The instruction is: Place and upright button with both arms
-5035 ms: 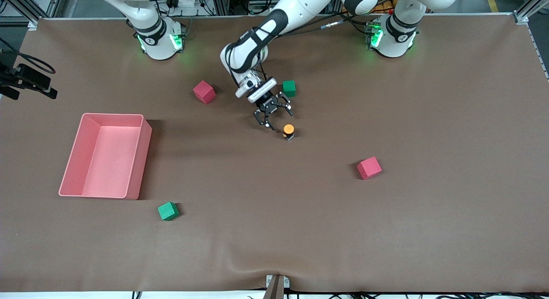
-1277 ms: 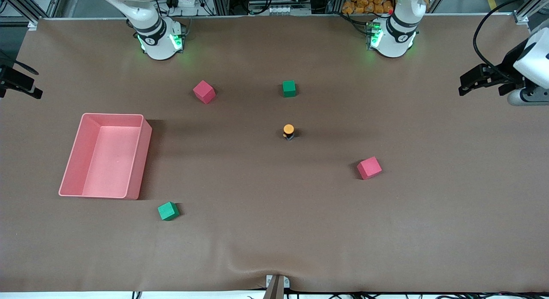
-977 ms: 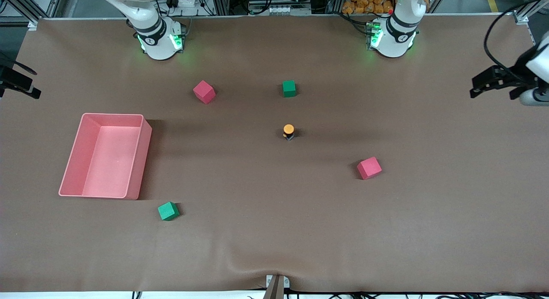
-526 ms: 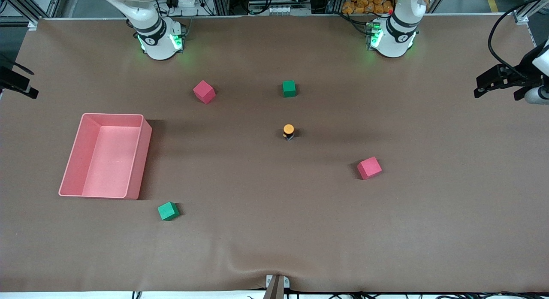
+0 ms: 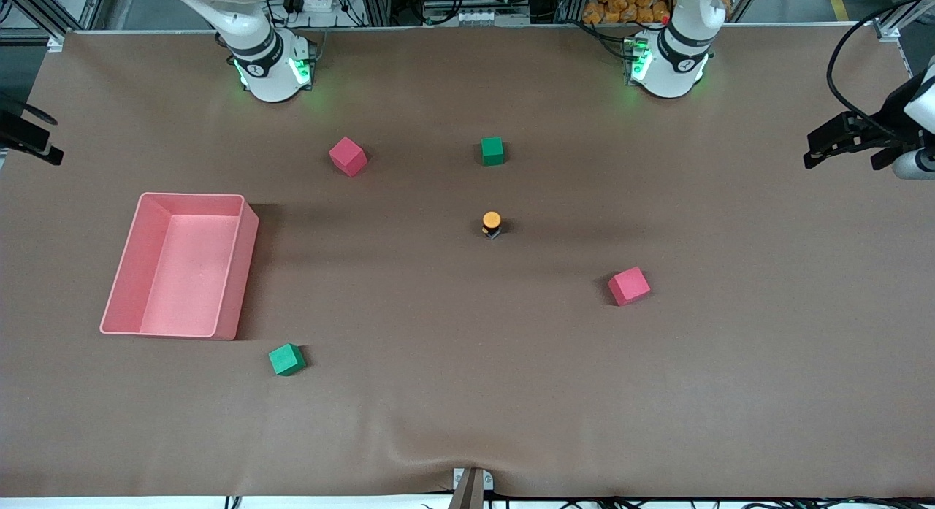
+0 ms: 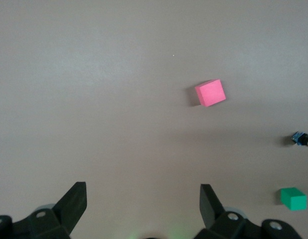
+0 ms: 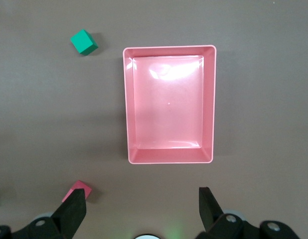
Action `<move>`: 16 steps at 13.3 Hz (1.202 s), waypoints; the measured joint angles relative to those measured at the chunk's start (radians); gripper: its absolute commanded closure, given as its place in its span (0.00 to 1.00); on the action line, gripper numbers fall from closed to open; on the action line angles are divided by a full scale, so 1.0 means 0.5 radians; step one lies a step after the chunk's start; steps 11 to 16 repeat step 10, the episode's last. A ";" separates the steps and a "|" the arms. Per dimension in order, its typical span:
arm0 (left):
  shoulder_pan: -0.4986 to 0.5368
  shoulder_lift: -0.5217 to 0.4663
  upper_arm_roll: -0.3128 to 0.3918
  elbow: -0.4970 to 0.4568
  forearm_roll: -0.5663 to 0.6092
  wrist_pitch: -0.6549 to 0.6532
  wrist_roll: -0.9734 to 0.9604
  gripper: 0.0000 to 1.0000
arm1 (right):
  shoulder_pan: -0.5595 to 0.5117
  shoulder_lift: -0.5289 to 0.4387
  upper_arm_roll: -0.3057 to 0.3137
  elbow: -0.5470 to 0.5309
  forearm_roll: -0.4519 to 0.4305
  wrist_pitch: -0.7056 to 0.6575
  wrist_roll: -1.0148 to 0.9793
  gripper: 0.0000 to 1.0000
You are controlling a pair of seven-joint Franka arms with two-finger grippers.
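Right now I see the button [image 5: 491, 223] standing upright near the middle of the table [image 5: 730, 385], its round orange cap on top of a short black body, with nothing touching it. It sits between the green cube [image 5: 492, 150] nearer the robot bases and the red cube [image 5: 628, 285] nearer the front camera. In the left wrist view most of it shows [image 6: 303, 140], at the right border. My left gripper [image 6: 143, 201] hangs high over the left arm's end of the table, jaws spread wide and empty. My right gripper [image 7: 143, 203] hangs over the right arm's end, just beside the pink bin [image 7: 209, 104], jaws likewise spread and empty.
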 measured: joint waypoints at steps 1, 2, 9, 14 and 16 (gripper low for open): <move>-0.001 0.000 -0.017 0.001 0.000 0.000 -0.027 0.00 | 0.006 0.000 0.006 0.000 -0.009 -0.001 -0.006 0.00; -0.001 0.000 -0.025 0.001 0.000 0.000 -0.033 0.00 | 0.006 0.000 0.007 0.000 -0.012 -0.001 -0.013 0.00; 0.006 0.000 -0.021 0.019 0.001 0.000 -0.038 0.00 | 0.005 0.000 0.004 0.001 -0.017 -0.001 -0.020 0.00; 0.010 0.000 -0.019 0.023 0.001 0.000 -0.038 0.00 | 0.005 0.000 0.004 0.002 -0.017 -0.001 -0.020 0.00; 0.010 0.000 -0.019 0.023 0.001 0.000 -0.038 0.00 | 0.005 0.000 0.004 0.002 -0.017 -0.001 -0.020 0.00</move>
